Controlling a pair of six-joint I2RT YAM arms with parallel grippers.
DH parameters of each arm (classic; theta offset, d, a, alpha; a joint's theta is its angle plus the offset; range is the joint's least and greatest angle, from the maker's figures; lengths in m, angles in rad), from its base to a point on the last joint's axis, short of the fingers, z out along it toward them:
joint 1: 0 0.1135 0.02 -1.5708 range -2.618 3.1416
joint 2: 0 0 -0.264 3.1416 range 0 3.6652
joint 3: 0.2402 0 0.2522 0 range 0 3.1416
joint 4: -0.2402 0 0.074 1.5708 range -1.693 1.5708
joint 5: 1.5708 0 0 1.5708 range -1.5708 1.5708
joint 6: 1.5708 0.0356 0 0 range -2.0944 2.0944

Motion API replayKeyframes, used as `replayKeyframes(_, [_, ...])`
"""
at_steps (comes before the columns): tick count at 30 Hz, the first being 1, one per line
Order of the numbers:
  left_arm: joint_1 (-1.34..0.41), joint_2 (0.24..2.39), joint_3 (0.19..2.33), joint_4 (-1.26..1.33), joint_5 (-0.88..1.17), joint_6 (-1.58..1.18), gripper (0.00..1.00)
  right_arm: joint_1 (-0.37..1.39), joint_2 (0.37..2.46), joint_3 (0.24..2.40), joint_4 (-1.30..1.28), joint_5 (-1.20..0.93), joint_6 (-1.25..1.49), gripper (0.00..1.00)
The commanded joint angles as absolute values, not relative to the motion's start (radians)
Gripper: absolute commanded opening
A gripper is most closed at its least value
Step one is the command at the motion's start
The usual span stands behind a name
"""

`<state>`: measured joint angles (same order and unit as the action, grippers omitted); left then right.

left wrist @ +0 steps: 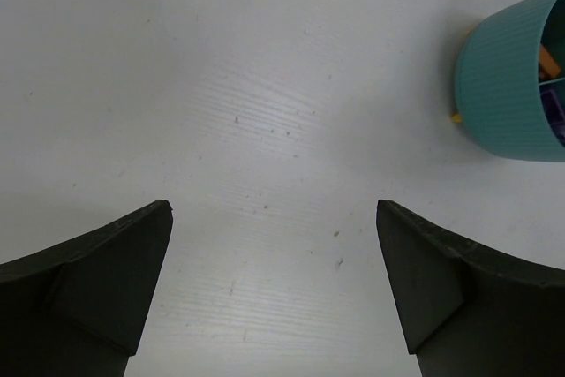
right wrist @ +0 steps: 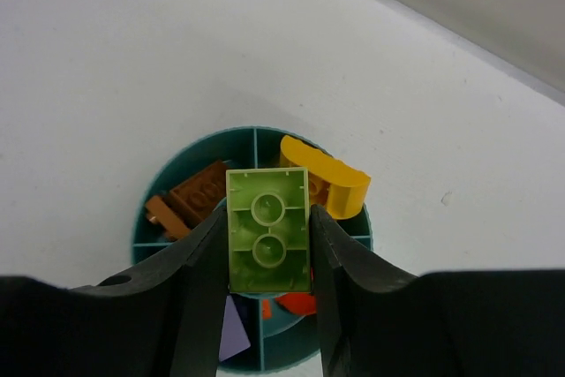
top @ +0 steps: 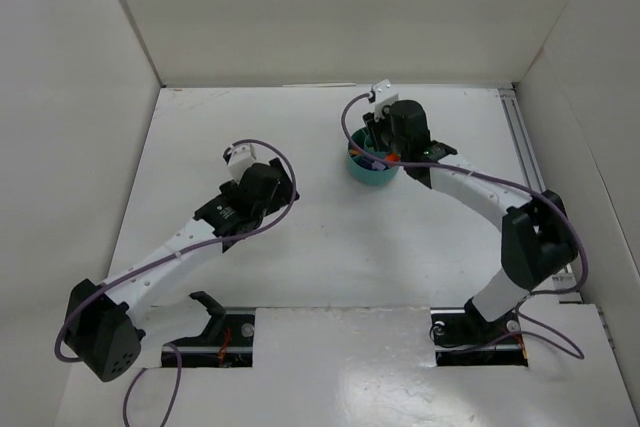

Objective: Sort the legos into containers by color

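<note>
Holding: right gripper (right wrist: 267, 218) pinched a lime green brick (right wrist: 267, 234) above the teal dish (top: 371, 177).
Left gripper (left wrist: 272, 209): spread, empty, away from the dish.
Risk: an off-target release could have dropped it among the brown bricks (right wrist: 199, 192) or onto the yellow brick (right wrist: 331, 181).

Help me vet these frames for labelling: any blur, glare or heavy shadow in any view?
Top external: even, soft light, mild sheen on the near white panel; the teal dish is tiny and half hidden by the right gripper. Left wrist: table sharp, left gripper open, its fingers dark with little detail. Right wrist: lime green brick crisp and well lit, fingers nearly black.
</note>
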<state>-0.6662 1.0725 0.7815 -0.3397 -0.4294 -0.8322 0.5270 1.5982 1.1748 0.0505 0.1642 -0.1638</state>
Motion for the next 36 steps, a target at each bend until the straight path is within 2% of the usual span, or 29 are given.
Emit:
replayKeyframes(1, [-0.623, 1.072, 0.825, -0.21, -0.387, -0.752, 1.0, 0.493, 1.653, 1.25, 0.044, 0.052, -0.201, 0.17])
replayKeyframes(10, [-0.541, 1.115, 0.816, -0.178, -0.314, -0.709, 1.0, 0.46, 1.726, 1.264, 0.044, 0.029, -0.169, 0.23])
replayKeyframes(11, [-0.541, 1.115, 0.816, -0.178, -0.314, -0.7, 1.0, 0.46, 1.726, 1.264, 0.044, 0.04, -0.154, 0.28])
replayKeyframes(13, [-0.531, 1.115, 0.816, -0.178, -0.314, -0.699, 1.0, 0.46, 1.7, 1.235, 0.057, 0.061, -0.141, 0.33])
replayKeyframes(14, [-0.531, 1.115, 0.816, -0.187, -0.314, -0.699, 1.0, 0.46, 1.7, 1.235, 0.057, 0.072, -0.129, 0.43])
replayKeyframes(16, [-0.522, 1.115, 0.816, -0.187, -0.305, -0.69, 1.0, 0.46, 1.671, 1.22, 0.067, 0.072, -0.129, 0.51])
replayKeyframes(21, [-0.522, 1.104, 0.816, -0.196, -0.305, -0.69, 1.0, 0.469, 1.606, 1.198, 0.067, 0.083, -0.12, 0.66])
replayKeyframes(24, [-0.522, 1.094, 0.816, -0.218, -0.305, -0.69, 1.0, 0.479, 1.533, 1.172, 0.067, 0.107, -0.129, 0.69])
replayKeyframes(26, [-0.522, 1.083, 0.827, -0.248, -0.305, -0.69, 1.0, 0.479, 1.446, 1.137, 0.067, 0.135, -0.129, 0.83])
replayKeyframes(27, [-0.522, 1.083, 0.827, -0.258, -0.305, -0.69, 1.0, 0.479, 1.412, 1.121, 0.067, 0.158, -0.129, 0.99])
replayKeyframes(36, [-0.522, 0.899, 0.755, -0.305, -0.337, -0.776, 1.0, 0.379, 0.923, 0.878, -0.25, 0.287, -0.129, 0.99])
